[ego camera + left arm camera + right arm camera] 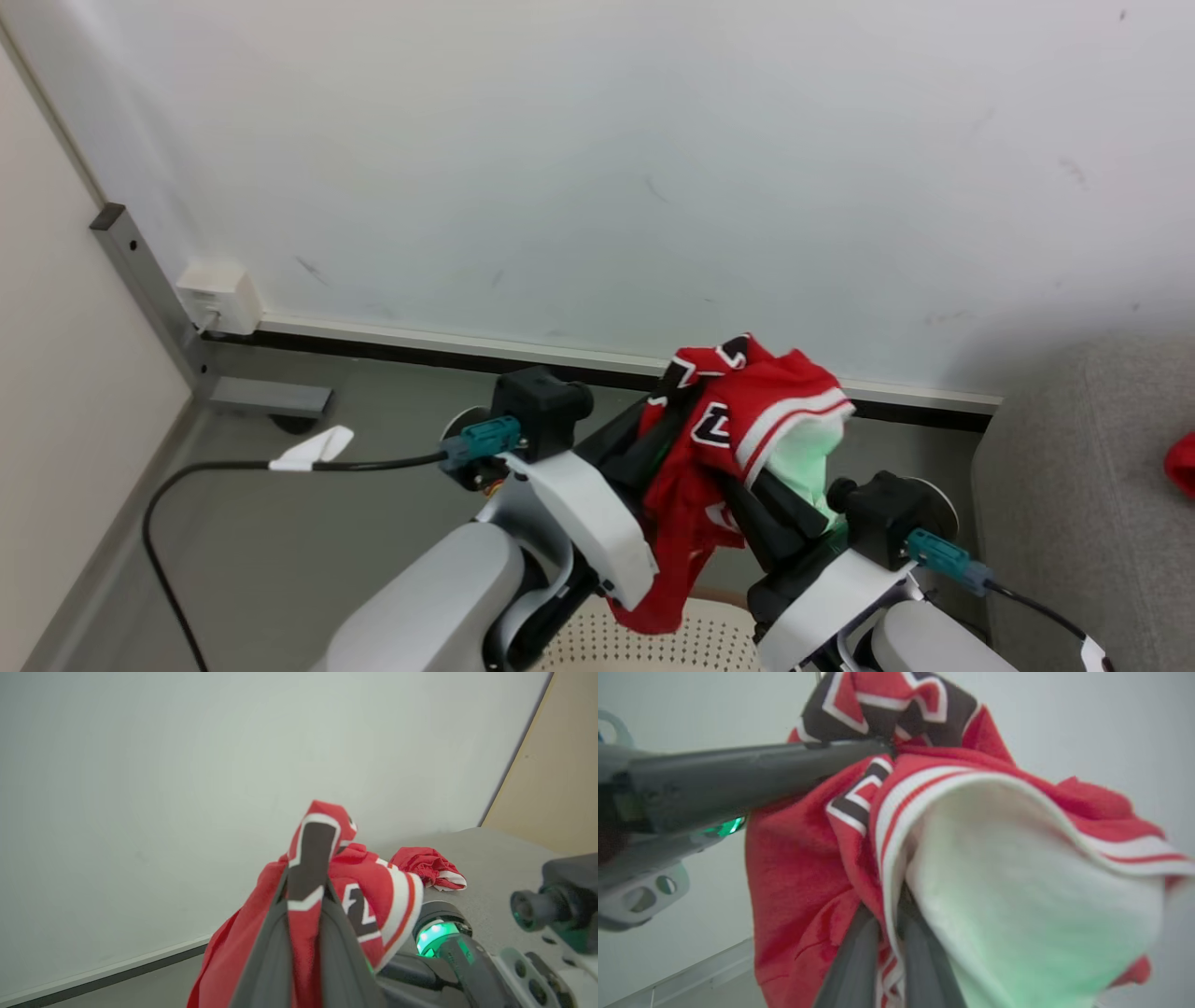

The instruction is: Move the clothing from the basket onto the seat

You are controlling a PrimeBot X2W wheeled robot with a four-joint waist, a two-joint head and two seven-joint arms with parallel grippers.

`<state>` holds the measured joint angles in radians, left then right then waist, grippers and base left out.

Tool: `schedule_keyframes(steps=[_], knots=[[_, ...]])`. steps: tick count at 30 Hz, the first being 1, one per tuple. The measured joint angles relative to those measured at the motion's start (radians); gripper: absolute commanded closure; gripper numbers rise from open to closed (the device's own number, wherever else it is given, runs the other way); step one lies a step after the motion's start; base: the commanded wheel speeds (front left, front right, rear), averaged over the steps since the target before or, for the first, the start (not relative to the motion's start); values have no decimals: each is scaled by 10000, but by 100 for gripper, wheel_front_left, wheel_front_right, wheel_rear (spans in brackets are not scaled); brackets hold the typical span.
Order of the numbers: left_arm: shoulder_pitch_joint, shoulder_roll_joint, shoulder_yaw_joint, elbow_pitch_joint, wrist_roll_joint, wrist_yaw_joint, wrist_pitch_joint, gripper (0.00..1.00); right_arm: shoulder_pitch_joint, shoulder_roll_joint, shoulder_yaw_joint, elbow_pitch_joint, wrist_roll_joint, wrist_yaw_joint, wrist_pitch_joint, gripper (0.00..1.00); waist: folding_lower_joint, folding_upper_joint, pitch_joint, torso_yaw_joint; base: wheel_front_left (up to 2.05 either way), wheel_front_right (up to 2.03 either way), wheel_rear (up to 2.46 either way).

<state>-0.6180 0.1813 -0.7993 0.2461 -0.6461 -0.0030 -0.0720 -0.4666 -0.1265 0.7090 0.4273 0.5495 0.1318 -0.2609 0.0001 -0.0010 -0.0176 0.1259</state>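
Jersey (775, 387) hangs between your left end effector (306, 891) and right end effector (892, 914), both closed on its cloth, above the basket (644, 644). Open the left one, and carry the jersey with the right one alone toward the seat (1074, 485), right of the right one, with the hanging hem lifted well clear.

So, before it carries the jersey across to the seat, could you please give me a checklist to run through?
1. Left gripper jaws open to let go of the bright red number-printed fabric jersey: not yet.
2. Right gripper jaws shut on the same jersey: ok.
3. Jersey's hanging end lifted free of the cream perforated plastic basket: cannot tell; it overlaps the basket in the head view.
4. Bare space on the light grey fabric seat beside the crumpled red white-trimmed garment lying there: ok.
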Motion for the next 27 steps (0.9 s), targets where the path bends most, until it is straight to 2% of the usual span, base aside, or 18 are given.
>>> schedule_keyframes(steps=[6, 7, 8, 9, 18, 27], knots=[[157, 221, 94, 130, -42, 54, -100, 100, 387, -301, -619, -790, -198, 0, 0, 100, 0, 0, 47, -241, 0, 0, 0], [181, 228, 90, 130, -44, 61, -102, 93, 442, -345, -719, -871, -221, 0, 0, 100, 0, 0, 55, -284, 0, 0, 0], [206, 226, 77, 123, -48, 73, -105, 56, 479, -385, -792, -972, -236, 0, 0, 100, 0, 0, 62, -327, 0, 0, 0], [228, 226, 81, 119, -56, 84, -132, 0, 511, -420, -892, -1055, -284, 0, 0, 100, 0, 0, 71, -373, 0, 0, 0], [338, 433, -56, -278, 52, 84, -380, 0, 639, -894, -1674, -1511, -652, 0, 2, 100, 0, 0, 145, -1034, 0, 0, 0], [540, 662, -165, -752, 184, 171, -541, 0, 540, -1555, -2516, -2069, -932, 0, 0, 100, 0, 1, 325, -2207, 0, 0, 0]])
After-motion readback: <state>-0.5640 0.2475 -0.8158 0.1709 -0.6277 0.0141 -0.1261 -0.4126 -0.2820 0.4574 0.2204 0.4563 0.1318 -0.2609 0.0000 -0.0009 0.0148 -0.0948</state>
